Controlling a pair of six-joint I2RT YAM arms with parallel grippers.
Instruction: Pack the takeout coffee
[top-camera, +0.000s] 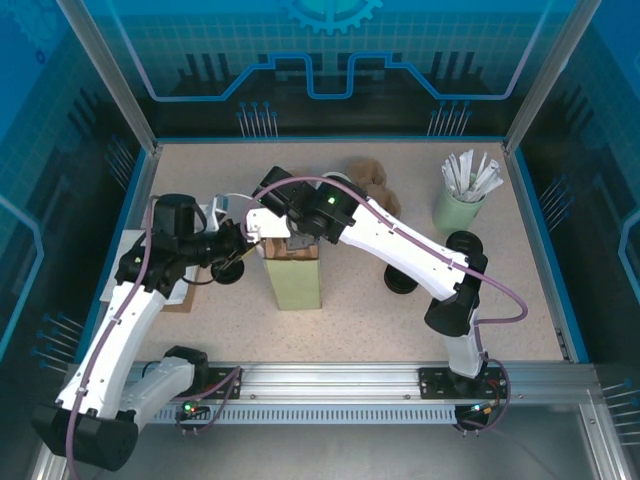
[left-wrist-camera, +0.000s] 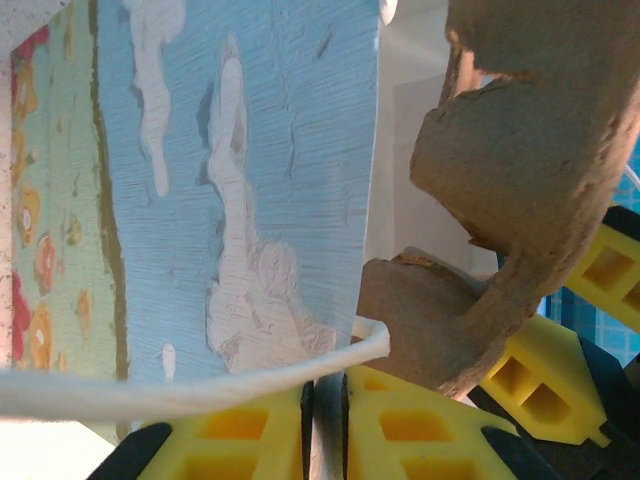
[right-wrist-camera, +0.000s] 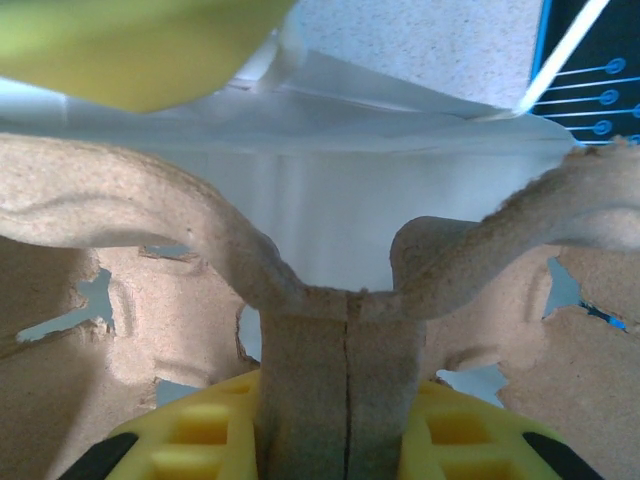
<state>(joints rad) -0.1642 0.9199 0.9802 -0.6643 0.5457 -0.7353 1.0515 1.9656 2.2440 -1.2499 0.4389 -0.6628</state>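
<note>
I am seeing the left hand (left-wrist-camera: 326, 425) pinching the white cord handle of the green bag, just beside the pulp carrier (left-wrist-camera: 530, 140); the right hand (right-wrist-camera: 345, 420) is clamping the carrier's middle rib, atop the green bag (top-camera: 297, 285) standing on the table (top-camera: 400, 320)

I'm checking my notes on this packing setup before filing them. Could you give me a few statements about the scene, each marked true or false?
1. The right gripper is shut on the cardboard carrier. True.
2. The left gripper stands wide open. False: it is pinched shut on a white strip.
3. The cup of white packets lies tipped over. False: it stands upright at the far right of the table.
4. The carrier is held at the top of the tall pale-green bag in the middle of the table. True.
</note>
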